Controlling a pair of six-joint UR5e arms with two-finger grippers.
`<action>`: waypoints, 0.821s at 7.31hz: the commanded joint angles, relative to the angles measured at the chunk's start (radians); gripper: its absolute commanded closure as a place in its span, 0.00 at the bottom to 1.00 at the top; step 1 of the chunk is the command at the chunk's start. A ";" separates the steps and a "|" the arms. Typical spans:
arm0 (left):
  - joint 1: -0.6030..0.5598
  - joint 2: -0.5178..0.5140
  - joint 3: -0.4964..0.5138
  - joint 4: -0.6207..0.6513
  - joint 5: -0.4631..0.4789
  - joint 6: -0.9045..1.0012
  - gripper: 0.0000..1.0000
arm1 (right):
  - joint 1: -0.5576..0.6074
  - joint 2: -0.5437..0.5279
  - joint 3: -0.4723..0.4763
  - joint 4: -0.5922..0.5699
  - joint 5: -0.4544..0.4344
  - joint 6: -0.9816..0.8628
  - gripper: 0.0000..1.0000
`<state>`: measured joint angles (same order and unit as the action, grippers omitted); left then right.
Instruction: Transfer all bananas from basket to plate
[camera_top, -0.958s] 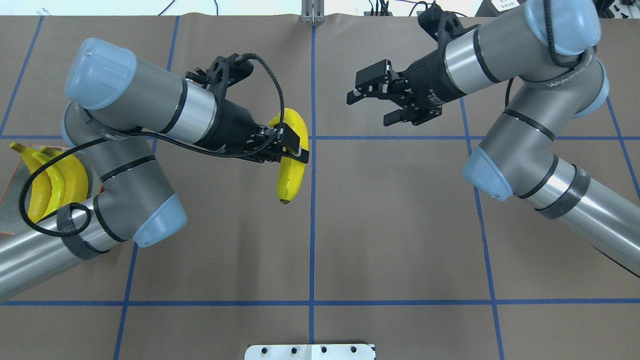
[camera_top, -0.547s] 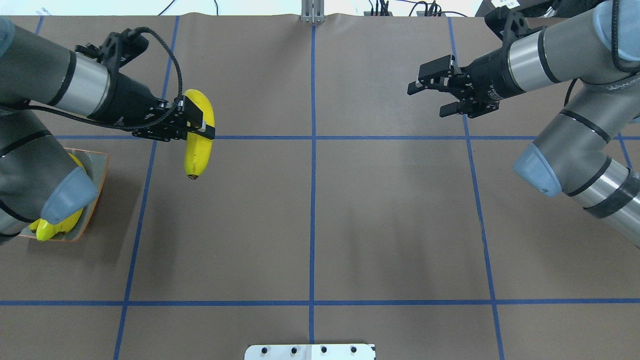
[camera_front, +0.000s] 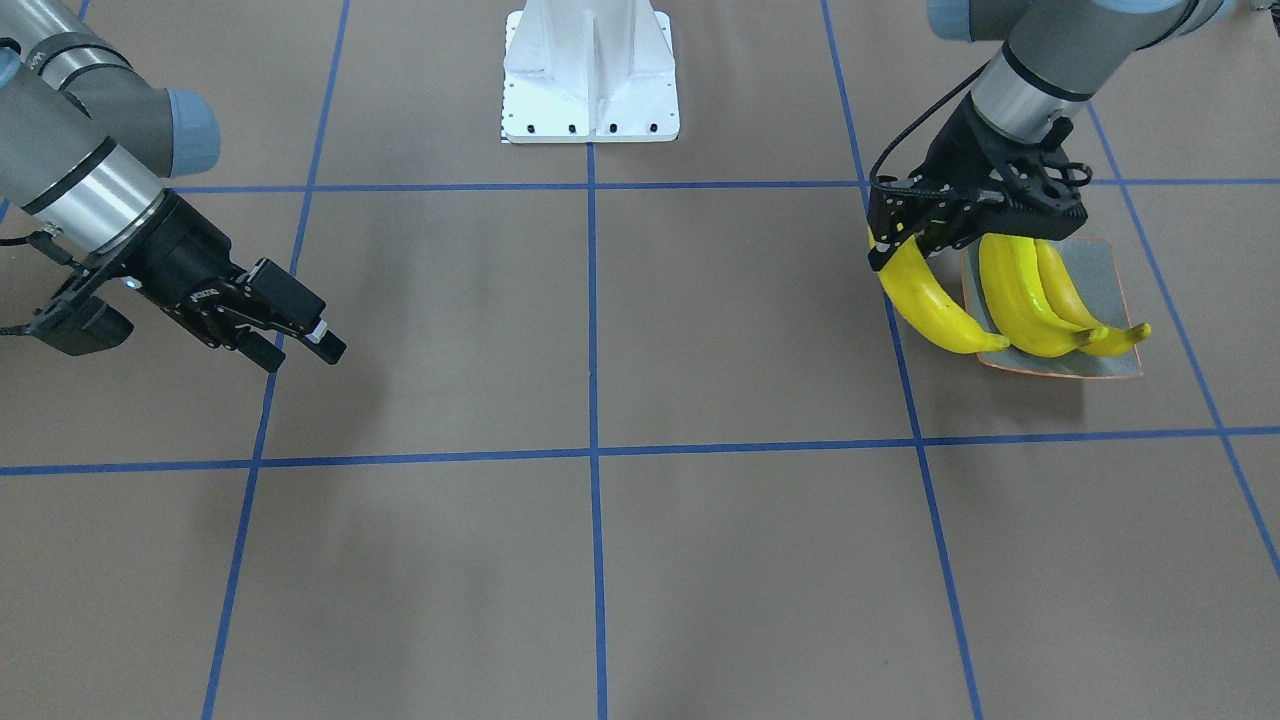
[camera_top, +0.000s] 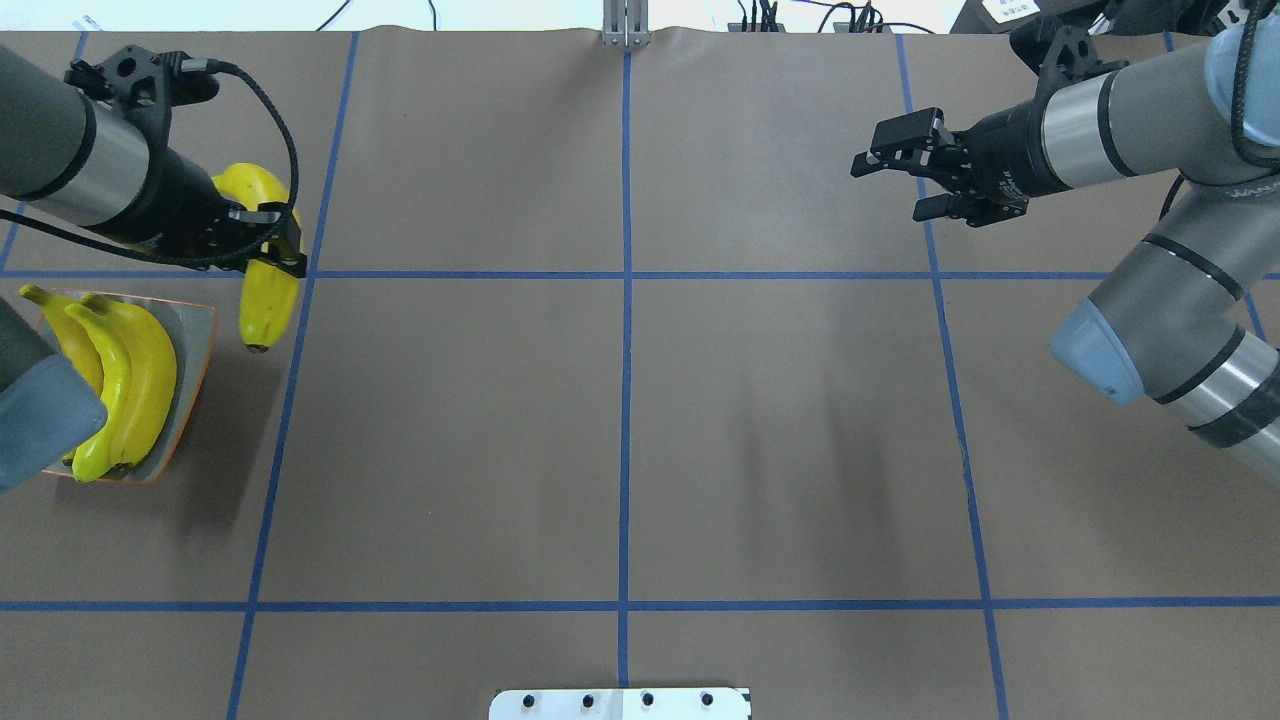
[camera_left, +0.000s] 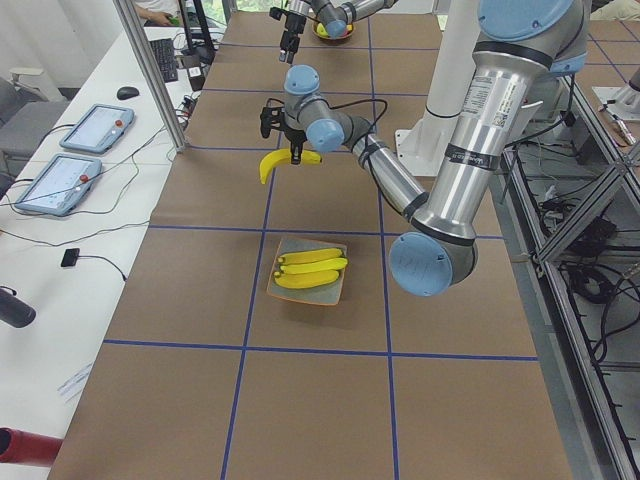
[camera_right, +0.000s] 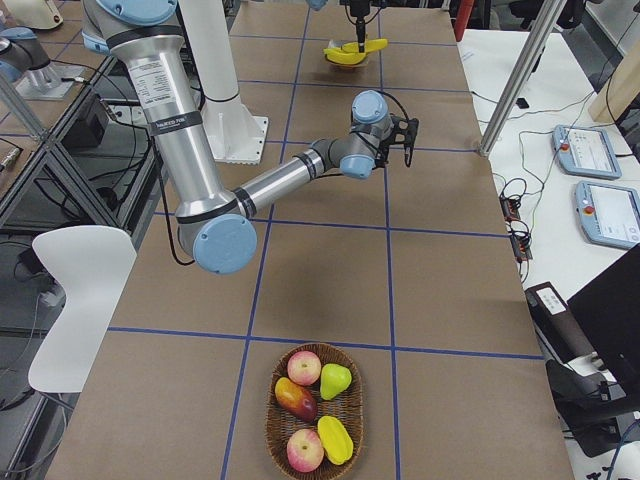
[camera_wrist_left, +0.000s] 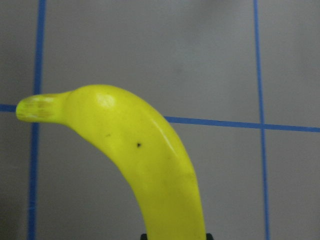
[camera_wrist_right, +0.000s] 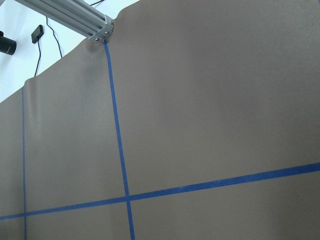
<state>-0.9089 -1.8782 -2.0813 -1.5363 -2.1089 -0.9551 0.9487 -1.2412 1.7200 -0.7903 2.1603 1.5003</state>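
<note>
Glossy yellow plastic, smooth and curved: in the front-facing view one held banana (camera_front: 935, 310) is clamped around its middle by the left claw (camera_front: 893, 243), with its stem end hanging below the fingers. Just beside this claw, on its outer side, a square grey-green glazed plate (camera_front: 1105, 262) with a thin orange-brown rim is seen. Three bananas (camera_front: 1015, 295) are laid on it side by side, so four are counted in all. The matt black right claw (camera_front: 303, 355) is spread wide with nothing in it, well apart from the plate.

From overhead, the held banana is shown just beside the plate's edge.

In the right-side view, a round woven wicker basket (camera_right: 268, 430) is set well away from the right claw, with five pieces of fruit (camera_right: 303, 368) in it.

In the left wrist view, the held banana's pale stub stem is seen over matt brown paper (camera_wrist_left: 150, 40) crossed by blue tape (camera_wrist_left: 240, 125).

In the right wrist view, paper and tape lines are shown.
</note>
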 joint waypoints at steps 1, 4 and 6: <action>-0.002 0.100 -0.109 0.238 0.136 0.165 1.00 | -0.002 -0.001 -0.007 -0.001 -0.025 0.000 0.00; -0.013 0.266 -0.097 0.240 0.215 0.257 1.00 | -0.002 -0.001 -0.014 -0.001 -0.034 -0.002 0.00; -0.008 0.339 -0.076 0.240 0.233 0.344 1.00 | -0.001 -0.004 -0.030 0.002 -0.034 -0.037 0.00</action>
<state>-0.9205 -1.5852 -2.1754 -1.2968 -1.8910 -0.6650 0.9467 -1.2428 1.6974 -0.7902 2.1264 1.4881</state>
